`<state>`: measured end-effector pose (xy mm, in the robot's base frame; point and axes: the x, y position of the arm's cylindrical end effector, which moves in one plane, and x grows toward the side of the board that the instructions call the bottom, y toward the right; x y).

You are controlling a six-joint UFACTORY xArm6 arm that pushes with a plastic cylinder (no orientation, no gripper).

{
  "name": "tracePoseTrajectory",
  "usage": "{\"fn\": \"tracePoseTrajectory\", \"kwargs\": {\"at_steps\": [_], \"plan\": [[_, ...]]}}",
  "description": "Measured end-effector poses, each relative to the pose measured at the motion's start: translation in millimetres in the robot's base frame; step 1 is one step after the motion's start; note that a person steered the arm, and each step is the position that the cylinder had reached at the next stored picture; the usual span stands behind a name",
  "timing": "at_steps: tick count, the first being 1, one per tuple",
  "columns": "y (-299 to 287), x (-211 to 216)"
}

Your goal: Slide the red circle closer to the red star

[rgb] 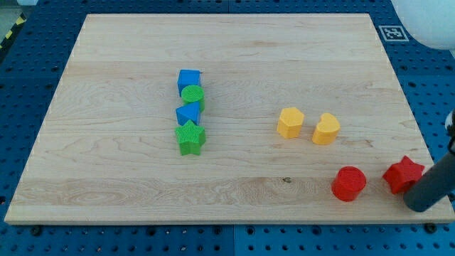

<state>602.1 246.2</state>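
Bare gap between red circle [348, 183] and red star [403, 175], lower right. Rod's tip [421, 204] touched star's right side. Two yellow blocks [290, 122] [326, 129] sat above circle; blue-green column [190, 111] stood well apart, center-left.

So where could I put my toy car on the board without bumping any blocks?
The widest bare wood lies left of the column running from the blue cube to the green star. It's crowded at the bottom right, with the red circle, red star and my tip.
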Motion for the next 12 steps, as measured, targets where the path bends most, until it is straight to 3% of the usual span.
{"fn": "tracePoseTrajectory", "kwargs": {"at_steps": [1, 3, 5, 8, 10, 12], "plan": [[-4.6, -15.7], [-28.2, 16.7], [-122.3, 15.9], [-122.2, -15.5], [-118.2, 9.6], [-102.7, 2.5]]}}
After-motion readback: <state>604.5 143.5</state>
